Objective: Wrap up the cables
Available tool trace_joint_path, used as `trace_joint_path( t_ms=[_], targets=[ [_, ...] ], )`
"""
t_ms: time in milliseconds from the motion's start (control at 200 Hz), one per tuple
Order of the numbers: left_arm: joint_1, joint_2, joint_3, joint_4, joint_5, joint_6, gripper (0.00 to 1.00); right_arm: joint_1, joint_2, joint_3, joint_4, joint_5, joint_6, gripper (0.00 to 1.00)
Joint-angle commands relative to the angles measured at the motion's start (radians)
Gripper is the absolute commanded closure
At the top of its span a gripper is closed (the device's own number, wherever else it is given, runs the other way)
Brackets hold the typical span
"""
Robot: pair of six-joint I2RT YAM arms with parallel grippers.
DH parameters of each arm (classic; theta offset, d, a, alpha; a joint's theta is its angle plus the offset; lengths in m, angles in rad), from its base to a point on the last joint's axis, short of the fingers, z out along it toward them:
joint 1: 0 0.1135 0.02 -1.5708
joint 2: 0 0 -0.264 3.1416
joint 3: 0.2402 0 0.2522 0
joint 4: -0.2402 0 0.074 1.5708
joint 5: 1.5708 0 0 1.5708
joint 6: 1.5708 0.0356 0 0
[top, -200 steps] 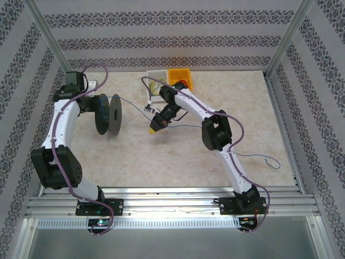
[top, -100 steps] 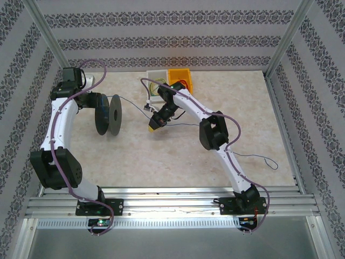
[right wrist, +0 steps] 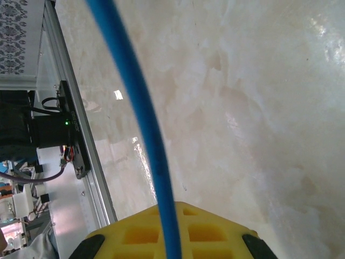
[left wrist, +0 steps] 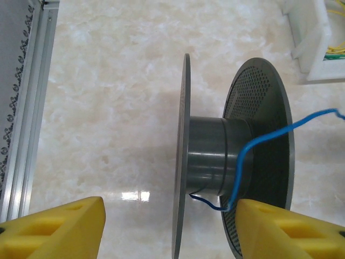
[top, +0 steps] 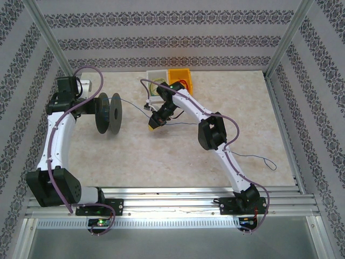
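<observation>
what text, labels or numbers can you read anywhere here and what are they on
No readable text.
Black spool, blue cable, white bin: no print or labels visible.
Wallpaper: ornamental pattern, not lettering.
Dark board with a green light: any marking too small and blurred to read.

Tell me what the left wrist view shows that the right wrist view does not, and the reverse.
Left wrist view: the black spool with the blue cable looped over its hub, a white bin, and the left fingers wide apart. Right wrist view: the cable running in between the shut right fingers, and a black arm base with a green light. Both: the blue cable, yellow fingers, marble table.
</observation>
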Motion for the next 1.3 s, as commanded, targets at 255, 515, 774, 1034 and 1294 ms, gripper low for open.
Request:
trace_joint_path(
  t_ms=[255,515,774,1034,1294],
  targets=[
    [0.011,-0.001,-0.091,0.105,0.170,0.006,0.30,0.007,0.033,0.056,-0.004,0.018,0.030,1.00],
    [0.010,0.113,-0.094,0.186,0.078,0.001,0.35,-0.001,0.055,0.082,0.016,-0.001,0.055,1.00],
    [0.007,0.212,-0.106,0.428,0.105,0.000,0.35,-0.018,0.070,0.111,0.032,-0.024,0.075,1.00],
    [-0.009,0.302,-0.089,0.592,0.163,0.022,0.59,-0.040,0.076,0.130,0.049,-0.040,0.099,1.00],
    [-0.036,0.410,-0.026,0.635,0.205,0.023,0.86,-0.053,0.081,0.140,0.080,-0.061,0.129,1.00]
  ],
)
